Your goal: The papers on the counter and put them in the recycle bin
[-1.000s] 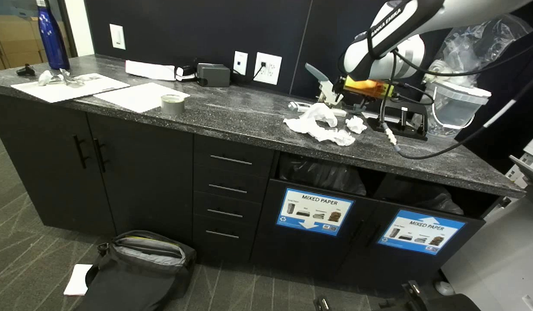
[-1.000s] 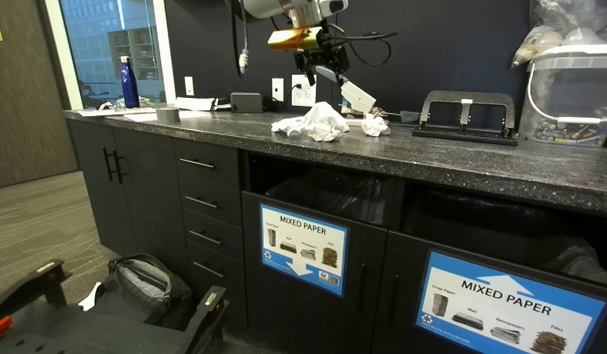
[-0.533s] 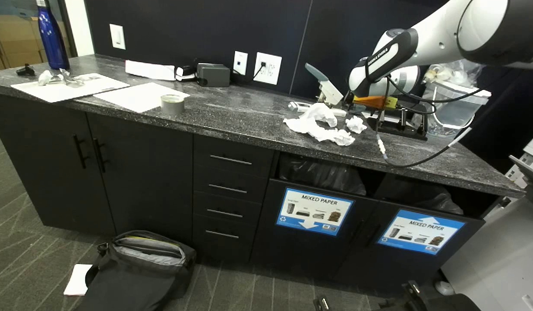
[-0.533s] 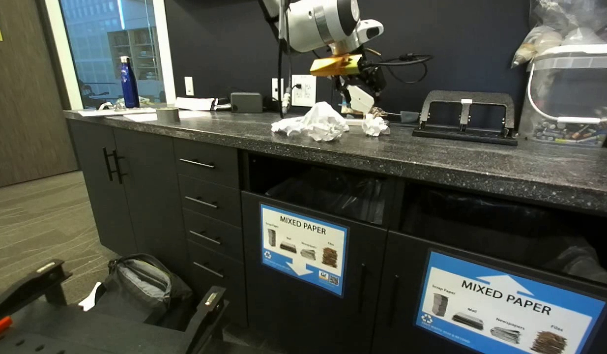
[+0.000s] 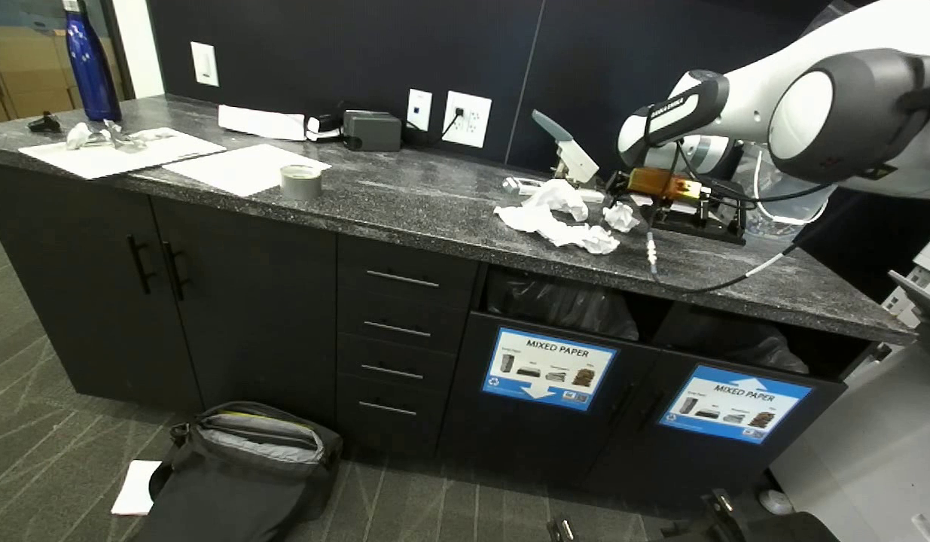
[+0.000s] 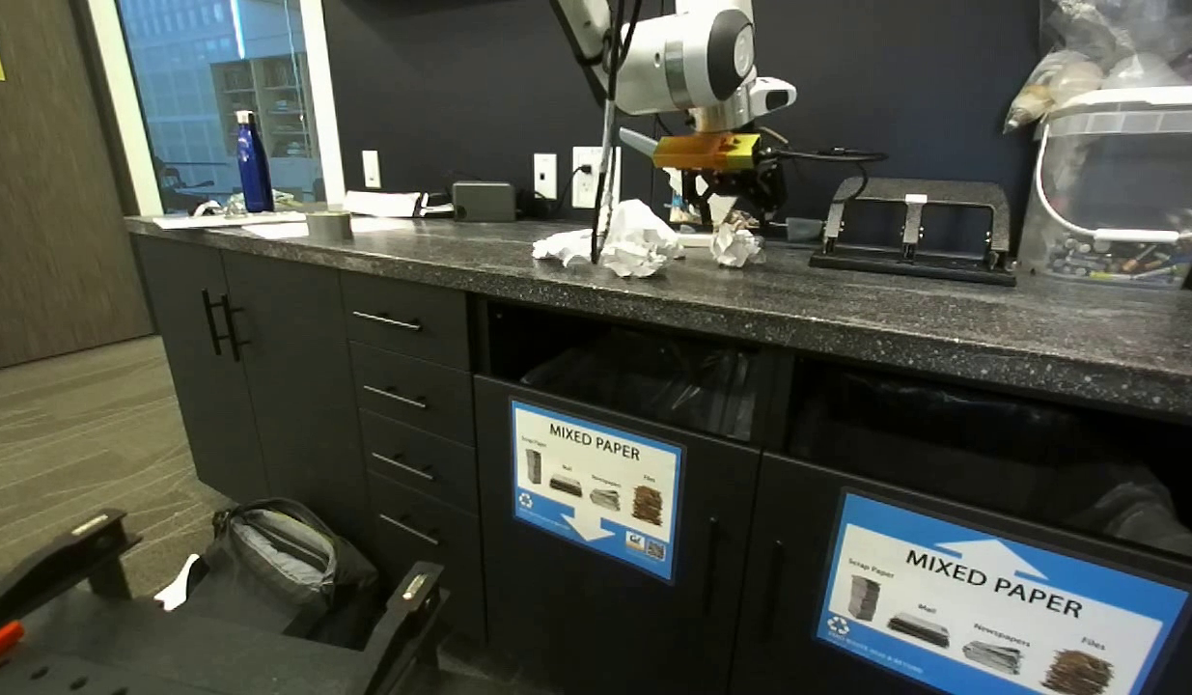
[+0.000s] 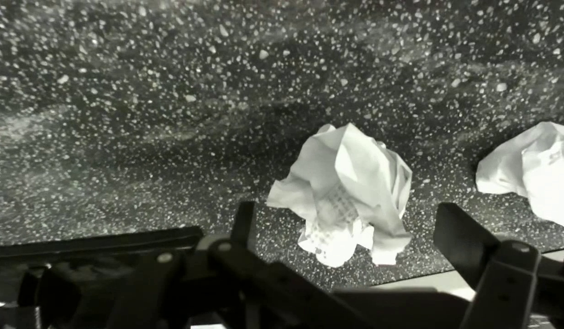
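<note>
On the dark speckled counter (image 5: pixel 434 199), the papers lie as crumpled white wads. A small wad (image 7: pixel 355 173) sits between the spread fingers of my gripper (image 7: pixel 345 206) in the wrist view; neither finger touches it. In the exterior views this wad (image 5: pixel 621 217) (image 6: pixel 735 247) lies just below and in front of the gripper. A larger crumpled paper (image 6: pixel 639 241) is close beside it, partly showing at the wrist view's right edge. The recycle bin shows as bagged openings (image 6: pixel 644 381) under the counter, above "MIXED PAPER" signs (image 6: pixel 596 483).
Behind the wads stands a raised stapler (image 5: pixel 577 162). A black hole punch (image 6: pixel 914 232) and a clear bucket (image 6: pixel 1107 193) are to their right. Further left are a tape roll (image 5: pixel 300 183), flat sheets (image 5: pixel 239 169) and a blue bottle (image 5: pixel 92 68). The arm's cable (image 5: pixel 736 280) droops near the counter's front.
The arm has come down toward the counter and shifted right in both exterior views, bringing the gripper low by the small wad. The papers have stayed where they were.
</note>
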